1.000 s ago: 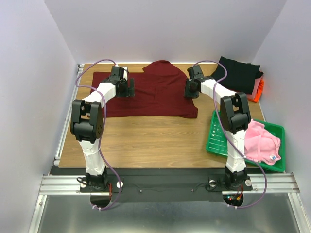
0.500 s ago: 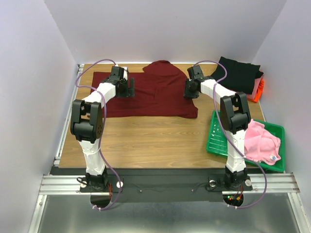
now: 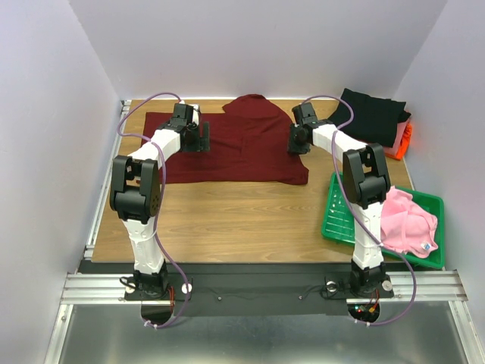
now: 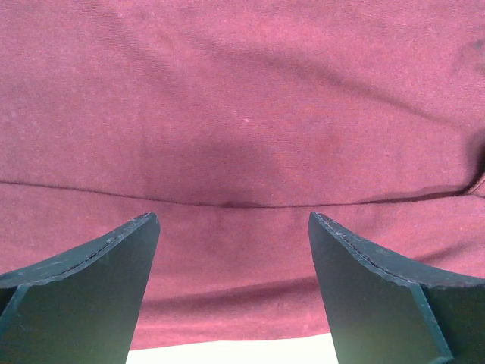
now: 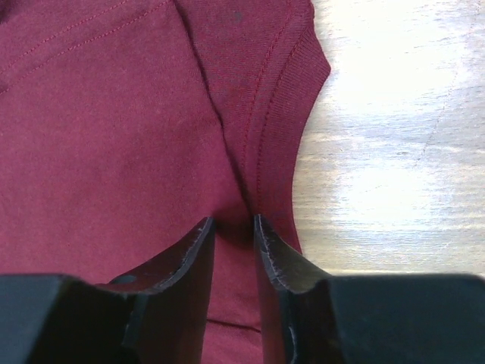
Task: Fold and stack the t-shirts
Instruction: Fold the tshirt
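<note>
The dark maroon t-shirt (image 3: 244, 155) lies spread flat at the back middle of the wooden table (image 3: 242, 216). My left gripper (image 3: 198, 137) is above the shirt's left part. In the left wrist view it (image 4: 231, 221) is open wide over the maroon cloth (image 4: 242, 114), with a seam running between the jaws. My right gripper (image 3: 297, 141) is at the shirt's right edge. In the right wrist view it (image 5: 233, 221) is closed narrowly on a pinched ridge of maroon cloth (image 5: 114, 114) beside the sleeve hem (image 5: 299, 91).
A folded stack sits at the back right: black tee (image 3: 371, 114) on top, salmon (image 3: 397, 133) and orange (image 3: 407, 141) under it. The green plastic tray (image 3: 339, 216) at the right holds a crumpled light pink tee (image 3: 409, 221). White walls enclose the table.
</note>
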Robot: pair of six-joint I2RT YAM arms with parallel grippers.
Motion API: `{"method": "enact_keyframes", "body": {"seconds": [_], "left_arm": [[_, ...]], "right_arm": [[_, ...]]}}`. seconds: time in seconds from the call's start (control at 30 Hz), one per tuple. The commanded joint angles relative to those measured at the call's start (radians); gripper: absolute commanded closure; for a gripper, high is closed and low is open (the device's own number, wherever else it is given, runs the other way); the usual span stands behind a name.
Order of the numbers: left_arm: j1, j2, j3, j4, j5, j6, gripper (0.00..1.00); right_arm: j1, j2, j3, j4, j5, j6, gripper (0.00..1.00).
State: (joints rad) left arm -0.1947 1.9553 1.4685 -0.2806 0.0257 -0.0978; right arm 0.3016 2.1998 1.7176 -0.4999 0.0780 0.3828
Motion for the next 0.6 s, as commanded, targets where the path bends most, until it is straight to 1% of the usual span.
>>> {"method": "enact_keyframes", "body": {"seconds": [0.0,0.1,0.13,0.33,0.37,0.53,0.57], "left_arm": [[-0.008,-0.024,0.001,0.006,0.005,0.023,0.09],[-0.023,-0.013,0.012,0.006,-0.012,0.038,0.09],[-0.025,-0.01,0.013,0.003,-0.015,0.04,0.09],[-0.054,0.019,0.018,0.008,-0.018,0.061,0.09],[-0.064,0.028,0.024,0.006,-0.018,0.069,0.12],[-0.1,0.027,0.012,0.009,-0.018,0.116,0.14],[-0.106,0.027,0.007,0.009,-0.047,0.124,0.15]], "right_arm": [[0.001,-0.008,-0.019,0.031,0.008,0.001,0.69],[0.002,-0.014,-0.016,0.029,0.023,0.004,0.84],[0.001,-0.015,-0.018,0.029,0.026,0.005,0.86],[0.001,-0.025,-0.026,0.029,0.028,0.005,0.85],[0.001,-0.025,-0.029,0.029,0.026,0.005,0.85],[0.002,-0.032,-0.035,0.029,0.025,0.008,0.84],[0.001,-0.031,-0.036,0.029,0.025,0.011,0.84]]}}
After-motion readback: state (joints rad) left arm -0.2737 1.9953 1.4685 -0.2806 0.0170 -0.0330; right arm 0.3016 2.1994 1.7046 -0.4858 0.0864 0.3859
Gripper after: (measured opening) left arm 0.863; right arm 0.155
